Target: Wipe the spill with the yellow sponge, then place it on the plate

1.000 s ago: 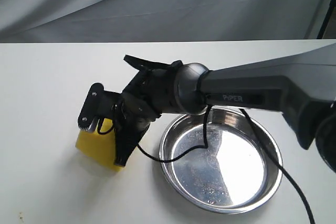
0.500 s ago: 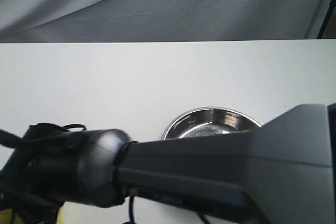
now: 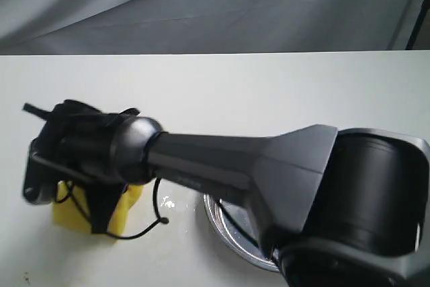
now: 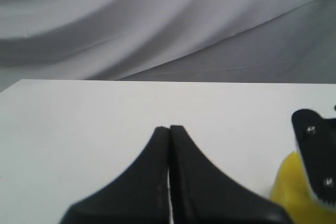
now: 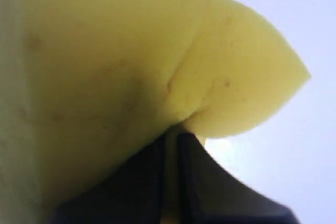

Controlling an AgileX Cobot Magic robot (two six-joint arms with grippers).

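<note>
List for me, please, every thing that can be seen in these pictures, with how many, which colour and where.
yellow sponge: one, bright yellow, on the table, left of the plate in the exterior view, pinched by the right gripper
plate: one, shiny silver, on the table, mostly hidden behind the arm
table: one, white, under everything
cloth backdrop: one, grey, behind the table
cable: one, black, hanging from the wrist beside the sponge
right arm: one, dark grey, reaching across the plate to the sponge
right gripper: one, black, shut on the sponge
left gripper: one, black, shut, holding nothing, above the table
</note>
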